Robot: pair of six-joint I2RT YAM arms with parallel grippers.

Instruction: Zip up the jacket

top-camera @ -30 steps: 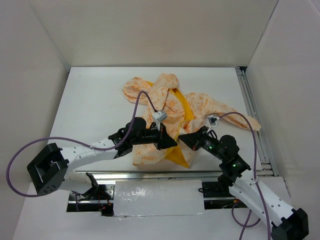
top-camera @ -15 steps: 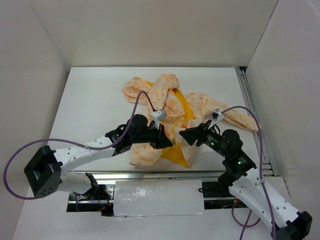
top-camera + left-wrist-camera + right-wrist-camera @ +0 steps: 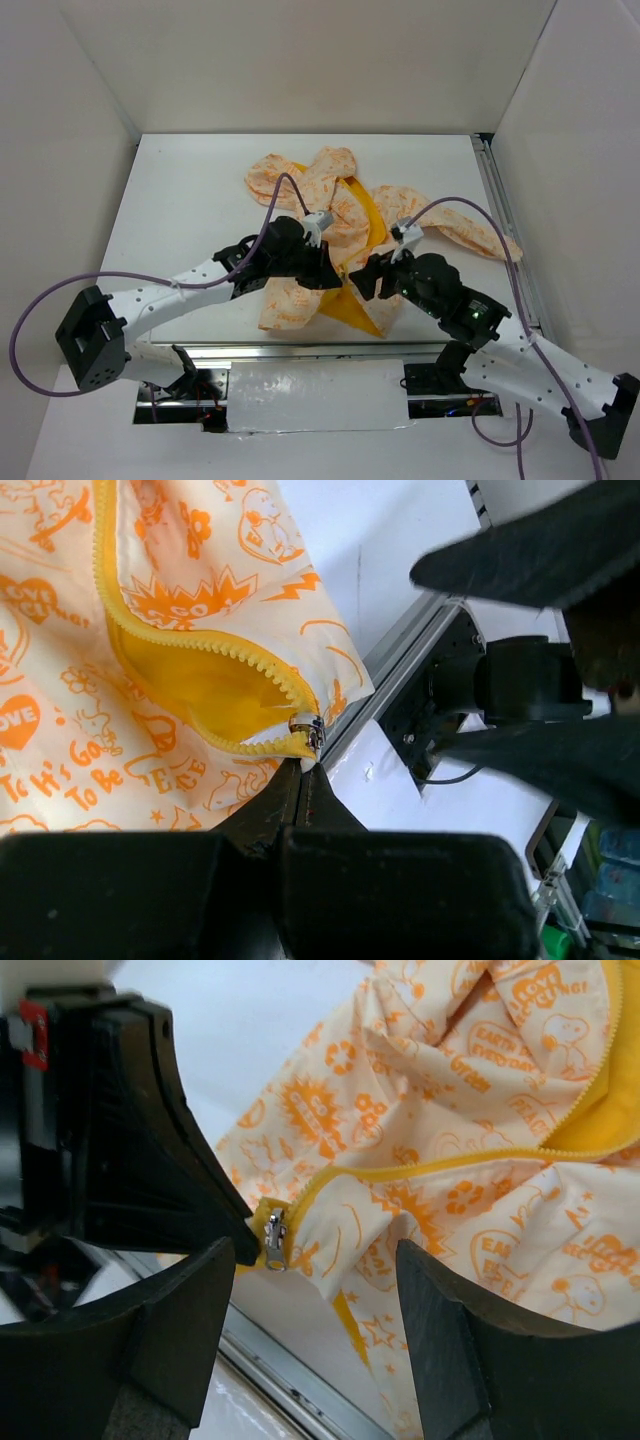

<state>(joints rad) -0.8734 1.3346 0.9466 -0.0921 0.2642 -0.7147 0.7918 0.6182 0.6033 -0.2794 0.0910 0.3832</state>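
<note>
part jacket (image 3: pixel 335 200) hidden; left gripper (image 3: pixel 303 770) clamped on hem (image 3: pixel 345 685) by slider (image 3: pixel 313 730); right gripper (image 3: pixel 310 1260) apart.

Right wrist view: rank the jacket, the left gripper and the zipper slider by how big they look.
1. jacket, covers the most of the frame.
2. left gripper, close to the lens, so it looks oversized.
3. zipper slider, tiny.

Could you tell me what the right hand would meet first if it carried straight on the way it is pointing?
Most likely the zipper slider at the bottom corner of the jacket, framed by the open right hand, just beside the closed left hand; depth is hard to judge.
</note>
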